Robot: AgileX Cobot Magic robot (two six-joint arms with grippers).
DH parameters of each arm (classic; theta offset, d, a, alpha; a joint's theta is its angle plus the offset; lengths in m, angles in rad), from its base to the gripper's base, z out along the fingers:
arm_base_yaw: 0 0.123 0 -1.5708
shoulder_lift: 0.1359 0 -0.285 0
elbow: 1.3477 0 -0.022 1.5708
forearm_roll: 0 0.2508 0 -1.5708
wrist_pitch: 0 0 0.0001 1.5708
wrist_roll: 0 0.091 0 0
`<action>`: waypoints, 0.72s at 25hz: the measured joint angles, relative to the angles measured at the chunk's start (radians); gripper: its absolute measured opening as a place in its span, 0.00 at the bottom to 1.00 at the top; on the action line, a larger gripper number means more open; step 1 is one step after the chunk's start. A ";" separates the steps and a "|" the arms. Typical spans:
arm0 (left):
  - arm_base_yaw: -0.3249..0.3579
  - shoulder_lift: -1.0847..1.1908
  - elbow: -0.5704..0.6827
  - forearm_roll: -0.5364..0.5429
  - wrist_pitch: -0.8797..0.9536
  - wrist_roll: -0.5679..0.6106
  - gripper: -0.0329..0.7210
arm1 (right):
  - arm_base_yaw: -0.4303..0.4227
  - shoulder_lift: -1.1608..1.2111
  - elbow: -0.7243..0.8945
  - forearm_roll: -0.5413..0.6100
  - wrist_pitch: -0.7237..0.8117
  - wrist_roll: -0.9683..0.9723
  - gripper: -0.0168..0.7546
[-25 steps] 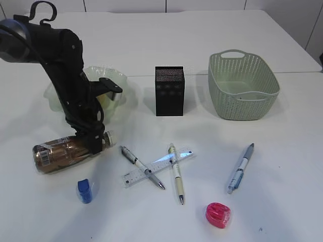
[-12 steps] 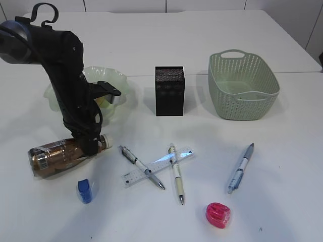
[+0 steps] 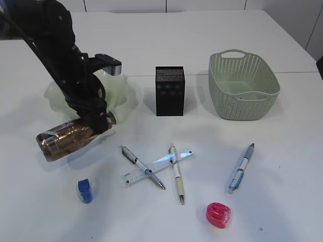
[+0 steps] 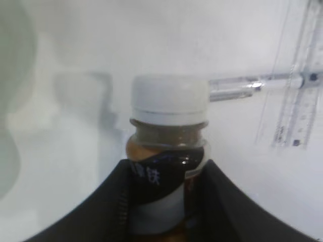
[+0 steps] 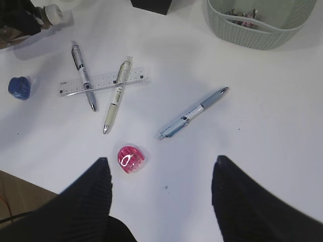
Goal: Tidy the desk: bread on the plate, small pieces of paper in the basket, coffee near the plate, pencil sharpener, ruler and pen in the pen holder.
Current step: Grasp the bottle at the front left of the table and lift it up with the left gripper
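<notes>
Coffee (image 3: 68,139), a plastic bottle with a shiny copper-brown label and white screw cap, hangs tilted above the white bench (image 3: 282,166) just in front of the ruffled pale green glass plate (image 3: 121,88), clamped below its neck by the left pincer (image 3: 98,122). That black arm slants down from the upper left, its wrist bent over the plate. The right pincer (image 5: 161,174) hovers with jaws spread wide above a pink sharpener (image 5: 131,159) and a blue-grey pen (image 5: 192,113).

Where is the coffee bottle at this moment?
In the exterior view the coffee bottle hangs tilted on the left, gripped near its cap by the left gripper, just in front of the glass plate.
</notes>
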 joint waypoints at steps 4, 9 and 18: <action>0.007 -0.041 -0.012 -0.091 0.000 0.000 0.41 | 0.000 0.000 0.002 0.000 -0.006 0.000 0.66; 0.047 -0.091 -0.012 -0.179 0.010 0.000 0.41 | 0.000 0.000 0.002 0.000 -0.009 0.000 0.66; 0.101 -0.208 -0.012 -0.243 0.040 0.000 0.41 | 0.000 0.000 0.002 0.000 -0.010 0.000 0.66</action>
